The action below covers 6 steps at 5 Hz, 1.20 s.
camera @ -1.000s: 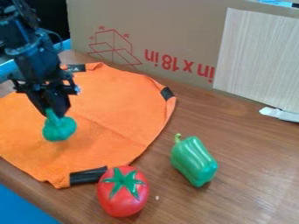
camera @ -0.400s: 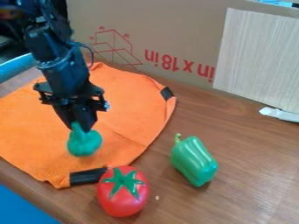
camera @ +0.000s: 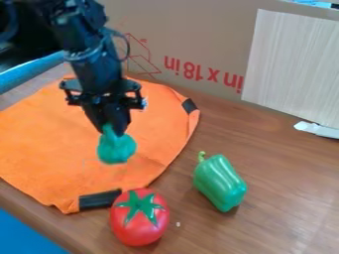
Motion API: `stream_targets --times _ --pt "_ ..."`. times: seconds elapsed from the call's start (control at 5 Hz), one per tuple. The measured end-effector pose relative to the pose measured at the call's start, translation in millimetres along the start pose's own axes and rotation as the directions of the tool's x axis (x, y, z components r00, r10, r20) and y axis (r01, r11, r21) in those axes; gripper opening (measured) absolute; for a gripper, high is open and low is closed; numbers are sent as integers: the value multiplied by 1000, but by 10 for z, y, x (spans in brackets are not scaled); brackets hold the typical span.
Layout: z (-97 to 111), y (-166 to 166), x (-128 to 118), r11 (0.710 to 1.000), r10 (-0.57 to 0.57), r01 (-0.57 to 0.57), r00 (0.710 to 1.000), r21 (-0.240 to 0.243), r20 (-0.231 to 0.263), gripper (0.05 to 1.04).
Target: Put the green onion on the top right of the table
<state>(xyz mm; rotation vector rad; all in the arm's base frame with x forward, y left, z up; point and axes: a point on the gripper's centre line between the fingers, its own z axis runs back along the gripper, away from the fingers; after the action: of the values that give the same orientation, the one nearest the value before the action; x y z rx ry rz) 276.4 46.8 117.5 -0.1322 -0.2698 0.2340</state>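
Onion (camera: 117, 150) — neck clamped in gripper (camera: 113, 127), bulb beneath | likely light, firm, slightly slippery — best held by neck

Upside-down red print (camera: 202, 74) on the cardboard (camera: 198, 30) along the far edge of the surface (camera: 298, 173) reads "in x 18 in". Left of it is a red line drawing (camera: 140, 57), partly hidden.

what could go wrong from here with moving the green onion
The green onion hangs from the claw by its narrow top, so it might swing or slip out. If carried low toward the right side of the table, it could bump the green pepper. A drop now would probably land it on the orange cloth.
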Motion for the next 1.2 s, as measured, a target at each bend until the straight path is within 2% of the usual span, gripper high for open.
stream_targets --times 0.2,0.4,0.6,1.0,1.2 --pt "-12 -163 131 1000 27 -27 1000 -12 -14 279" --pt "-108 -341 268 998 55 -56 998 -8 -33 279" --pt "-217 -522 361 998 63 -63 997 -8 -33 280" --pt "-239 -991 654 993 86 -82 995 -84 49 280" --pt "-318 -1158 771 989 101 -93 992 -112 72 279"
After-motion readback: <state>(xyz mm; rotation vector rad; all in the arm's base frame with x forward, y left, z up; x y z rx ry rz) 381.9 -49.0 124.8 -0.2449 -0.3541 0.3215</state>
